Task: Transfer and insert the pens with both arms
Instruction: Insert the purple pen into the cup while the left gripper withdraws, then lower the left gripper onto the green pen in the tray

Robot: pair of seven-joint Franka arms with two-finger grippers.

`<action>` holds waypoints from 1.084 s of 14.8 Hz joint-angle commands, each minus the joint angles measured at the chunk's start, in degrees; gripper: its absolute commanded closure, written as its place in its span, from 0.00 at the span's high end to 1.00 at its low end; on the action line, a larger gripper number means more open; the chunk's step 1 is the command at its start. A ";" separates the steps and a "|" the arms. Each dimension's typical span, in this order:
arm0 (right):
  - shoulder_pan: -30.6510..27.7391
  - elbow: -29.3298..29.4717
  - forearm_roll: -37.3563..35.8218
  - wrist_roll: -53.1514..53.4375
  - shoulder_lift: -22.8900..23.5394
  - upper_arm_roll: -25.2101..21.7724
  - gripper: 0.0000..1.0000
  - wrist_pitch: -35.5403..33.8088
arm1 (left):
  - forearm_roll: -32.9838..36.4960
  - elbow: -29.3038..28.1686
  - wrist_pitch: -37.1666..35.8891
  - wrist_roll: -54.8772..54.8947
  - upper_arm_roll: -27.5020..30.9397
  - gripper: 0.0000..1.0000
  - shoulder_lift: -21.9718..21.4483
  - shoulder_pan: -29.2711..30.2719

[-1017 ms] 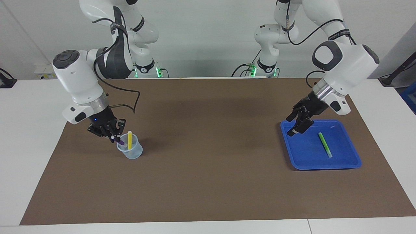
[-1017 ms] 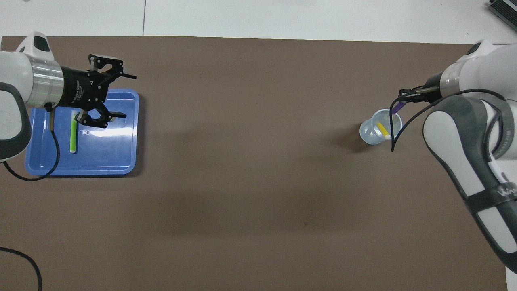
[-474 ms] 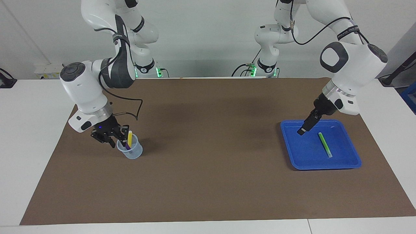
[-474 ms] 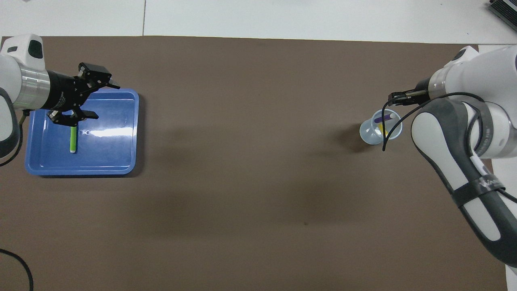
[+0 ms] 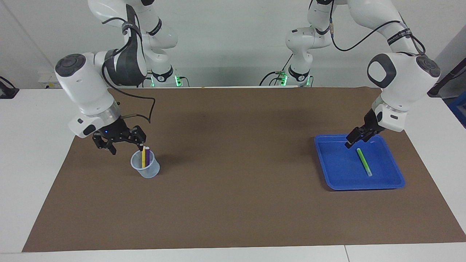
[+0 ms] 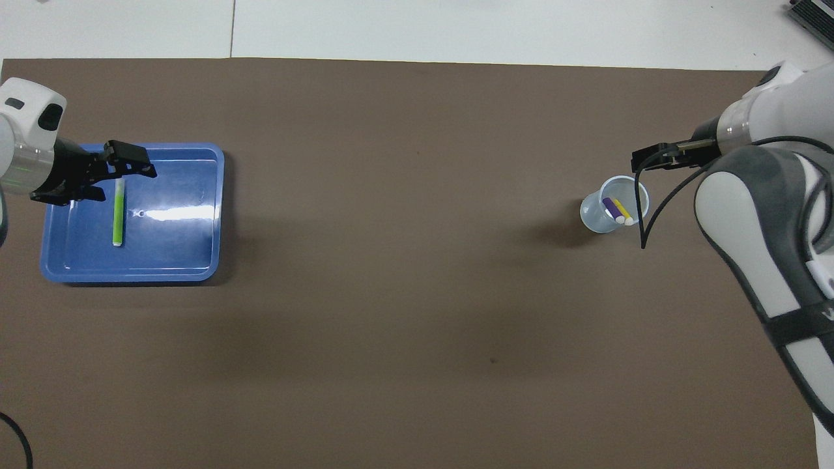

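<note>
The yellow pen (image 5: 143, 157) and the purple pen (image 5: 147, 155) stand side by side in a clear plastic cup (image 5: 145, 169), also in the overhead view (image 6: 594, 215). My right gripper (image 5: 125, 146) is open and empty, just above the cup on the side farther from the robots; in the overhead view (image 6: 645, 159) it is by the cup's rim. The green pen (image 5: 364, 162) lies flat in a blue tray (image 5: 335, 174). My left gripper (image 5: 352, 141) hangs open and empty over the tray, above the pen's end farther from the robots (image 6: 124, 181).
A brown mat (image 5: 233, 189) covers the table, with white table edge (image 5: 29, 145) around it. The cup is toward the right arm's end, the tray (image 6: 189, 260) toward the left arm's end. A black cable (image 5: 147, 109) loops from the right wrist.
My right gripper let go of the purple pen, which dropped into the cup beside the yellow one, then lifted away. My left gripper turned and shifted over the tray toward the green pen.
</note>
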 commanded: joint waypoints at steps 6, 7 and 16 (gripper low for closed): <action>0.05 2.77 -2.04 -2.99 -6.13 -1.05 1.00 -14.26 | 5.39 -5.18 7.76 15.64 -0.44 1.00 3.03 2.11; 0.13 2.25 -2.04 -3.00 -6.31 -0.96 1.00 -14.45 | 5.74 -5.17 8.72 17.58 -0.44 1.00 4.26 3.33; 0.22 0.75 -2.04 -3.26 -7.27 -0.96 1.00 -14.28 | 5.66 -8.41 18.73 25.78 -0.53 0.98 10.07 8.09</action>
